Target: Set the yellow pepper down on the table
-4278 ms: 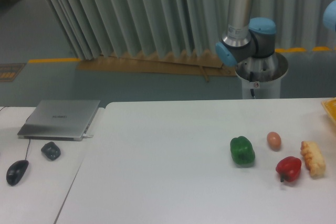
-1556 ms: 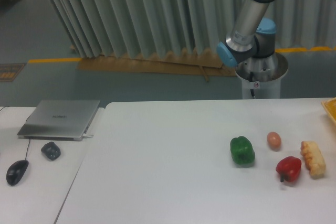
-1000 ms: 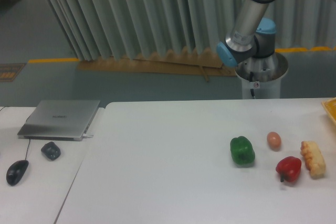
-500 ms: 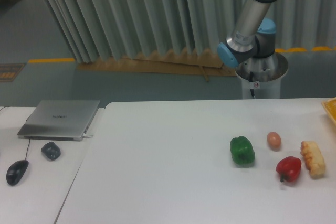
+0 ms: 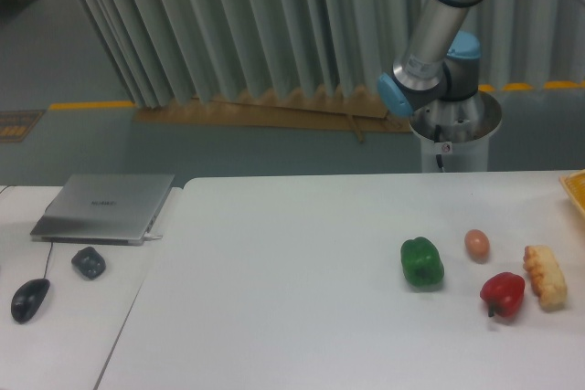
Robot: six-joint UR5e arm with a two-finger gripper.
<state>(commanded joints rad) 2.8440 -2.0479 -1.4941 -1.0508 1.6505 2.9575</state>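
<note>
White and wide, the table [image 5: 274, 299] carries a green pepper [image 5: 421, 261], egg [image 5: 476, 244], red pepper [image 5: 503, 294] and pastry [image 5: 545, 275] bunched near its right edge, while the yellow pepper and the pincer lie outside the view.

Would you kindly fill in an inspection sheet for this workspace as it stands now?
Surface: white table, matte, rounded corner.
Job's things: yellow pepper, nothing seen; a yellow tray edge shows at the right border.
Clutter: green pepper, egg, red pepper, a pale ridged food item, all apart.
Grippers: not in view; only the arm.
Cables: mouse cord on the side desk.
Surroundings: closed laptop, mouse, dark small object, pleated curtain.
</note>
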